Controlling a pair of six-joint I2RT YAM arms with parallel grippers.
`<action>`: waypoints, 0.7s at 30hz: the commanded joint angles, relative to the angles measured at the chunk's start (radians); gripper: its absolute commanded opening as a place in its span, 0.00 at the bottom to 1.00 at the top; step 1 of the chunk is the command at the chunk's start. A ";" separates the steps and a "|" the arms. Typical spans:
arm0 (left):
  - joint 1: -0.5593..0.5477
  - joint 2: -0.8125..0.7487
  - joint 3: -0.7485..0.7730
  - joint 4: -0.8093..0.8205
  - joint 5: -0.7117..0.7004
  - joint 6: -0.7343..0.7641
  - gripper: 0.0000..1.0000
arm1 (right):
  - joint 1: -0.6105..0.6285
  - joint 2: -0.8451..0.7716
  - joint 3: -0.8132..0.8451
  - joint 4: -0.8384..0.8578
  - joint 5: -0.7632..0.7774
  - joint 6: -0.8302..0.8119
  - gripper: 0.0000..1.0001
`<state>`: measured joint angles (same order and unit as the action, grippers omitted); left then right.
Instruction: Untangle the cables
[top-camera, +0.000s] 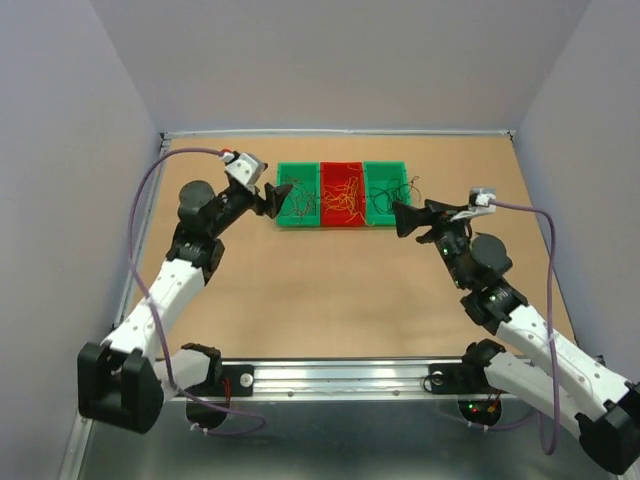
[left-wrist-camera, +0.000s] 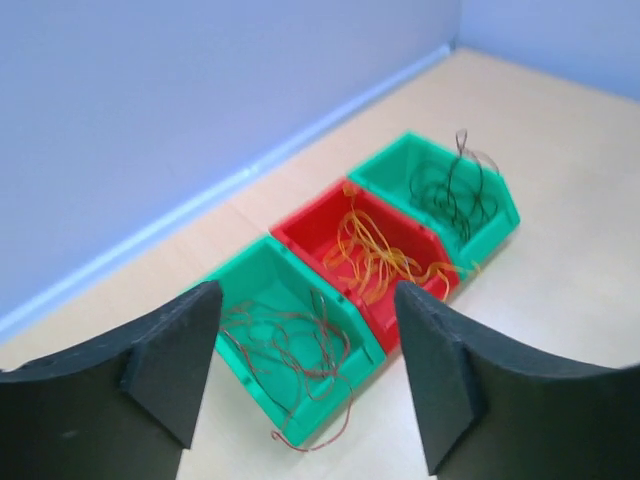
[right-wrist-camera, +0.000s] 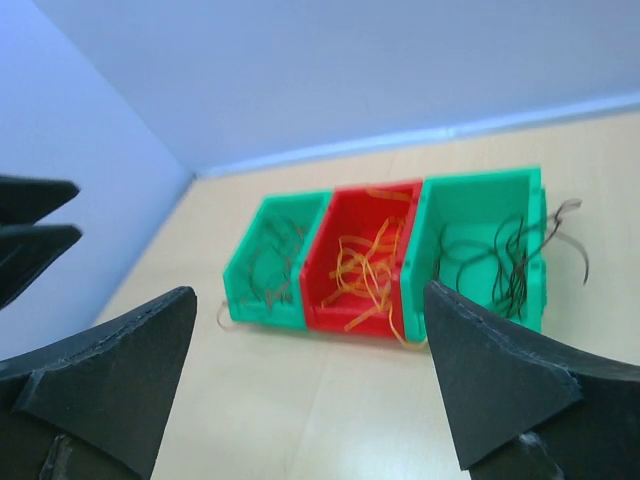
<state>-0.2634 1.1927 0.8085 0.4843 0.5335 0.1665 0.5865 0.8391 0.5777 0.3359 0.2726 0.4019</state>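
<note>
Three small plastic bins (top-camera: 343, 225) on the tan worktop (top-camera: 320, 300) hold the thin curly cables (left-wrist-camera: 375, 255), sorted by colour. Left end effector (top-camera: 272, 198) and right end effector (top-camera: 403, 220) hang spread, empty. Strands drooping over the rims could snag a passing finger, which would drag the clumps together.

Smooth, glossy plastic bins (right-wrist-camera: 470, 215), thin wiry cables (left-wrist-camera: 370, 255) — matt wood-look table (top-camera: 320, 300) — dull brushed-metal rail (top-camera: 340, 375)

Cables (top-camera: 343, 197) in three adjoining bins (top-camera: 298, 167) — seemingly overhanging.
</note>
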 joint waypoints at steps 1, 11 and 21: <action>0.015 -0.212 -0.075 0.065 -0.078 -0.033 0.83 | 0.001 -0.125 -0.065 0.146 0.073 -0.066 1.00; 0.020 -0.683 -0.535 0.191 -0.089 0.096 0.99 | 0.003 -0.307 -0.081 0.138 0.125 -0.109 1.00; 0.020 -0.780 -0.577 0.197 -0.049 0.139 0.99 | 0.003 -0.318 -0.079 0.137 0.119 -0.110 1.00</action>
<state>-0.2466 0.4179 0.2272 0.6075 0.4675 0.2699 0.5865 0.5297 0.5133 0.4343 0.3759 0.3092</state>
